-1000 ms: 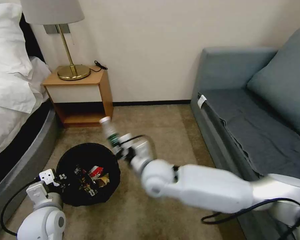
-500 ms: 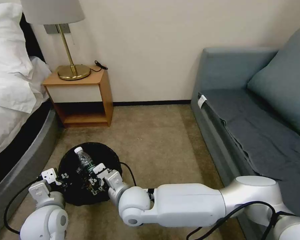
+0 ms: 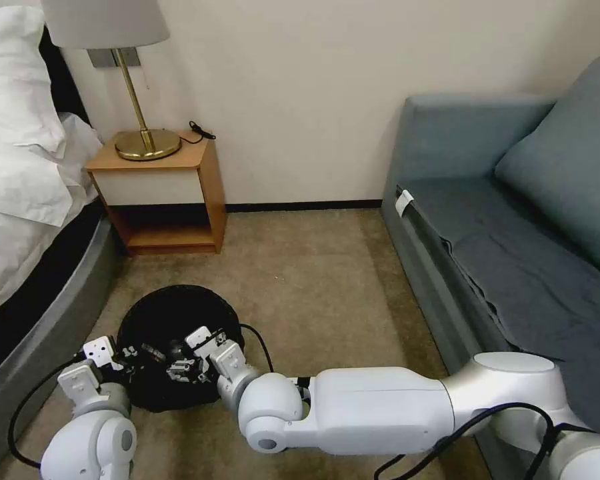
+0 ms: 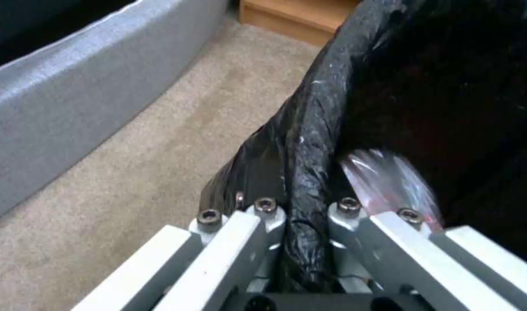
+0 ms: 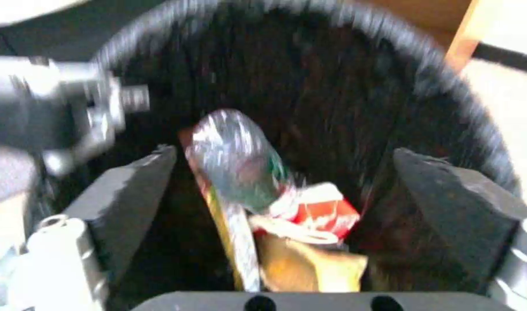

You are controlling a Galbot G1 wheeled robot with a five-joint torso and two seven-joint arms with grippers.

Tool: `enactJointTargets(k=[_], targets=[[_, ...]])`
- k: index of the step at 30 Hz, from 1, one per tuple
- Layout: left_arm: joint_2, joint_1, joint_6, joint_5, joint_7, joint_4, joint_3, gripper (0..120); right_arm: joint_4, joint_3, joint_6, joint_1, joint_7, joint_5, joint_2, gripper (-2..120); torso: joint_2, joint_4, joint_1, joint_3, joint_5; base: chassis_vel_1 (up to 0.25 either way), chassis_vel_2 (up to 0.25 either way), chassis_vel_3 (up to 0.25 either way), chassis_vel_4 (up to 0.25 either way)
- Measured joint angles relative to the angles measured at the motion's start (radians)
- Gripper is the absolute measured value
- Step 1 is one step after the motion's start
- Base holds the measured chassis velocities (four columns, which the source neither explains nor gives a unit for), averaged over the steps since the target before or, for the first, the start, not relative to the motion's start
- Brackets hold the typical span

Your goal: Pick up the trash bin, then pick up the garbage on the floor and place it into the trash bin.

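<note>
Far left in the head view: bed (image 3: 20, 220) with white bedding, its grey base curving along the carpet (image 3: 313, 280). Next over, against the wall, a wooden nightstand (image 3: 160, 187) bearing a brass lamp (image 3: 137, 87).

Low and left of centre, sitting on the carpet near the bed base: the trash bin (image 3: 163, 313), round, black, lined. Left gripper (image 3: 123, 357) at the bin's near-left rim, fingers (image 4: 263, 216) pinched together on the liner and rim, 1 finger outside, 1 inside, as seen in the left wrist view (image 4: 304, 224); a blurred clear-and-red bit of litter just inside beside the inner finger.

Right gripper (image 3: 183, 363) reaching in over the bin's near rim, jaws spread wide and holding nothing, pads (image 5: 131, 190) well apart in the right wrist view (image 5: 280, 203). Below and between them, down inside the bin (image 5: 448, 86): the clear plastic bottle (image 5: 237, 155) with its green label, lying on top of the red-white snack packet (image 5: 324, 209), a yellow-red wrapper (image 5: 234, 233) and a brown paper wrapper (image 5: 312, 263), all touching in 1 heap.

Right arm stretching from the lower right across the carpet. Far right: grey sofa (image 3: 513, 253) with a cushion at its end.
</note>
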Motion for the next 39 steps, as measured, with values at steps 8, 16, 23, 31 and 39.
enactJointTargets(k=[8, 16, 23, 31, 39], targets=[[0.009, -0.013, 0.038, -0.253, -0.141, 0.02, 0.001, 3, 0.067, 0.087, -0.002, 0.037, 0.018, 0.003, -0.04, 100, 0.0, -0.0001, 0.0, 0.0, 0.0001, 0.0, 0.0, 0.0, 0.0], [0.023, -0.025, 0.06, -0.458, -0.234, 0.084, -0.011, 3, 0.091, 0.126, -0.002, 0.032, 0.025, -0.003, -0.058, 100, 0.0, -0.0001, 0.0, 0.0, 0.0, 0.0, 0.0, 0.0, 0.0], [0.025, -0.032, 0.061, -0.45, -0.239, 0.141, -0.012, 3, 0.095, 0.151, -0.001, 0.013, 0.027, -0.017, -0.066, 100, 0.0, 0.0, 0.0, 0.0, 0.0, 0.0, 0.0, 0.0, 0.0], [0.024, -0.03, 0.048, -0.42, -0.211, 0.145, -0.009, 5, 0.107, 0.184, 0.0, -0.006, 0.028, -0.021, -0.093, 100, 0.0, 0.0, 0.0, 0.0, 0.0, 0.0, 0.0, 0.0, 0.0], [0.02, -0.017, 0.001, -0.291, -0.138, 0.138, -0.009, 31, 0.114, 0.208, 0.0, -0.022, 0.031, -0.025, -0.115, 100, 0.0, 0.0, 0.0, 0.0, 0.0001, 0.0, 0.0, 0.0, 0.0]])
